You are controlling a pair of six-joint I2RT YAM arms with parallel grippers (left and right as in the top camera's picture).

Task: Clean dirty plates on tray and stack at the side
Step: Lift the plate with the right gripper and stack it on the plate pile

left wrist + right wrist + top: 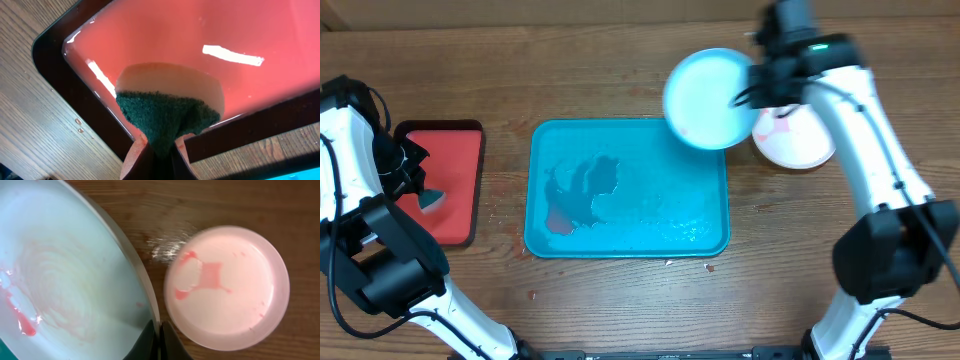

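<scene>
**Mint plate in right gripper, sponge in left**

Right gripper: the jaws are pinched tight on the rim of the mint plate. In the overhead view the plate extends from the gripper toward 9 o'clock. It covers the 1 o'clock corner of the tray. Red smears show on the plate's face.

White plate: it lies flat on the table at 2 o'clock of the tray, at 5 o'clock of the right gripper. It carries red smears.

Tray: the floor is wet, with a red patch toward 8 o'clock.

Left gripper: the jaws are clamped on the sponge, green scouring face toward the fingers. The sponge is over the red tray, which lies at 9 o'clock of the tray, apart from it. Whether the sponge touches the red tray cannot be told.
</scene>
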